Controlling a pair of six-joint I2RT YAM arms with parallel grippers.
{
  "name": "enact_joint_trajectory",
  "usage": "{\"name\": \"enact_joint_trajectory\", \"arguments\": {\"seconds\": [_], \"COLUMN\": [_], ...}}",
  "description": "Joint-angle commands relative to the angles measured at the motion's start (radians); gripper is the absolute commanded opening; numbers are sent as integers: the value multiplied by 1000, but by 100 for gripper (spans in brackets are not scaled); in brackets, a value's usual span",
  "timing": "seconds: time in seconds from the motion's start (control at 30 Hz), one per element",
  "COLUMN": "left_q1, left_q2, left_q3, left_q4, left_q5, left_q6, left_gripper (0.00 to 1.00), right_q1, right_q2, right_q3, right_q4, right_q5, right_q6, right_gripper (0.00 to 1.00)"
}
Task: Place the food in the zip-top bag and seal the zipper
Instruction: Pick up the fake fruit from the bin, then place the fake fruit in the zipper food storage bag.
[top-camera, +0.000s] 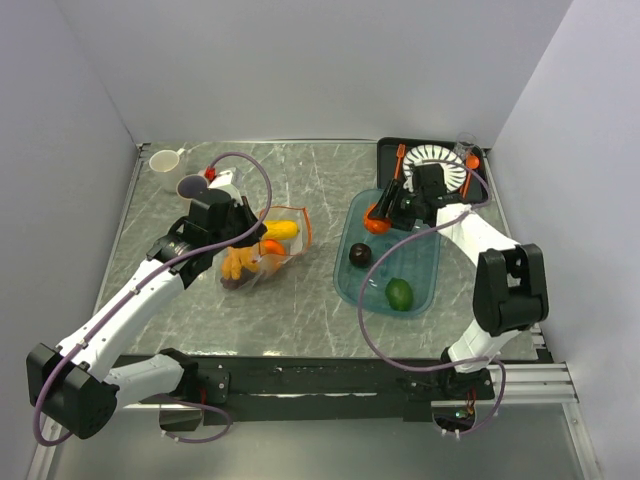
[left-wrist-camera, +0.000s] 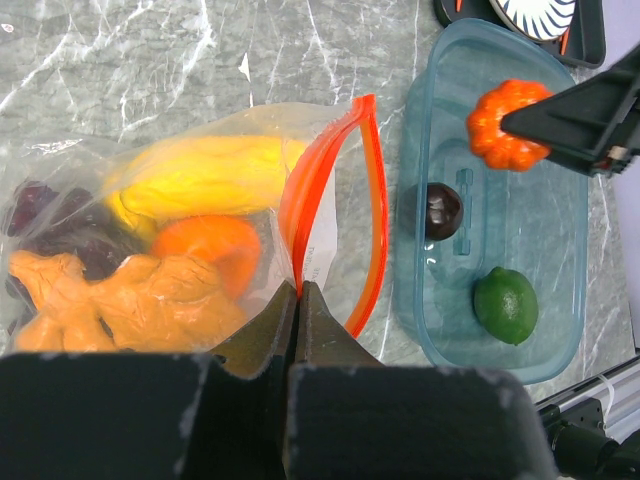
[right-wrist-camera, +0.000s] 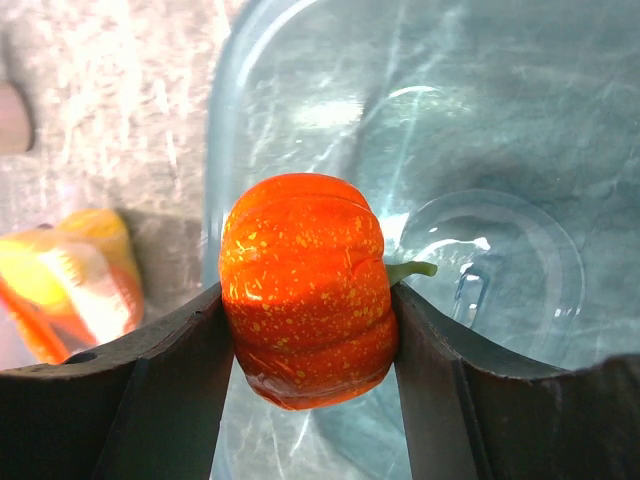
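Note:
The clear zip-top bag (top-camera: 283, 243) lies left of centre, its mouth open toward the tray. It holds a yellow fruit (left-wrist-camera: 210, 175), an orange fruit (left-wrist-camera: 205, 250), an orange ginger-like piece (left-wrist-camera: 130, 305) and dark purple grapes (left-wrist-camera: 50, 225). My left gripper (left-wrist-camera: 298, 290) is shut on the orange-red zipper (left-wrist-camera: 372, 210) edge, holding the mouth up. My right gripper (right-wrist-camera: 310, 300) is shut on a red-orange toy pumpkin (right-wrist-camera: 305, 290), held above the tray's far left end (top-camera: 376, 222). A dark round fruit (top-camera: 360, 255) and a green lime (top-camera: 399, 294) lie in the tray.
The translucent teal tray (top-camera: 425, 258) sits right of centre. Behind it is a black tray (top-camera: 388, 150) with a white plate (top-camera: 437, 157) and orange cutlery (top-camera: 400, 158). A white mug (top-camera: 166, 160) and a grey cup (top-camera: 192, 186) stand at the back left.

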Motion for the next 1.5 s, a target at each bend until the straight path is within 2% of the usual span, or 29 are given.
{"name": "enact_joint_trajectory", "arguments": {"seconds": [0.0,0.4,0.67,0.9,1.27,1.37,1.47], "left_q1": [-2,-2,-2,-2,-2,-2,-2], "left_q2": [0,-5,12,6,-10,-17,-33], "left_q3": [42,28,34,31,36,31,20], "left_q4": [18,35,52,47,61,63,78], "left_q5": [13,24,40,36,56,51,47], "left_q6": [3,6,1,1,-11,-25,-40], "left_gripper": [1,1,1,1,1,1,1], "right_q1": [0,94,261,387,470,508,537], "right_q2": [-90,-191,-170,-58,109,169,208], "right_q3": [-19,41,118,197,380,469,501], "right_q4": [-21,-67,-31,15,-20,-98,-103], "right_q5": [-25,-54,-84,-117,-137,-98,-93], "right_q6": [-21,38,101,127,141,122,114], "right_gripper": [28,27,28,28,28,28,30]}}
